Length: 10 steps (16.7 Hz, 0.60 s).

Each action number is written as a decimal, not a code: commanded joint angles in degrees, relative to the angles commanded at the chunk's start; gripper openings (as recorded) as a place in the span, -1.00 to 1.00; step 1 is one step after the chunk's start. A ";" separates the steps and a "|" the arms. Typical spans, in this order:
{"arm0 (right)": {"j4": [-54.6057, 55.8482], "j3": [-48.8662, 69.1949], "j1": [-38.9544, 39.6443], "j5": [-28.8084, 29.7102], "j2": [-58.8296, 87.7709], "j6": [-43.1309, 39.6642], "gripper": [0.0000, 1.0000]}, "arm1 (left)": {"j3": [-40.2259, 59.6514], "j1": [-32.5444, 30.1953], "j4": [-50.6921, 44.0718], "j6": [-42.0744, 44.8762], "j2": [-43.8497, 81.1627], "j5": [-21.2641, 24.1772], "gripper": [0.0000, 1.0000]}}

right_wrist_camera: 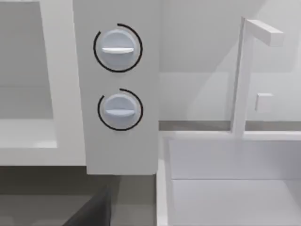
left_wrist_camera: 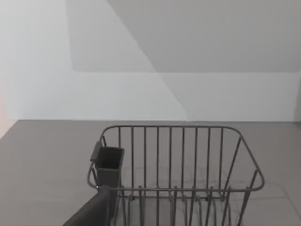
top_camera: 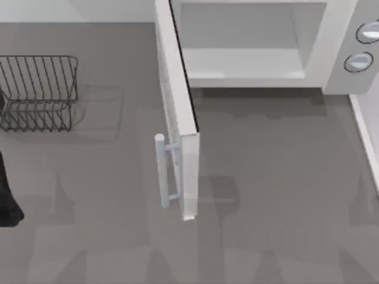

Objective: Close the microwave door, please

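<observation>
Nearest our overhead camera, the microwave door (top_camera: 188,171) stands swung wide, roughly square to the microwave (top_camera: 249,44), its bar handle (top_camera: 161,171) facing the table's left. Behind it the pale cavity lies exposed, two grey knobs (right_wrist_camera: 117,47) on the side panel. A wire rack (top_camera: 38,92) sits far left, near our left arm (top_camera: 7,195). Closing has not begun, we judge. Next we must reach the door's handle face and push it rightward. Whether either gripper is wide or narrow, we cannot tell.
</observation>
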 joint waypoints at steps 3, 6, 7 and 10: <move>0.00 0.00 0.00 0.00 0.00 0.00 1.00 | 0.35 -0.15 -0.40 0.20 0.51 0.12 1.00; 0.00 0.00 0.00 0.00 0.00 0.00 1.00 | 3.77 -1.37 -4.00 2.03 5.16 1.07 1.00; 0.00 0.00 0.00 0.00 0.00 0.00 1.00 | 5.71 -1.98 -5.96 3.04 7.66 1.53 1.00; 0.00 0.00 0.00 0.00 0.00 0.00 1.00 | 13.86 -4.23 -14.02 7.24 17.67 3.28 1.00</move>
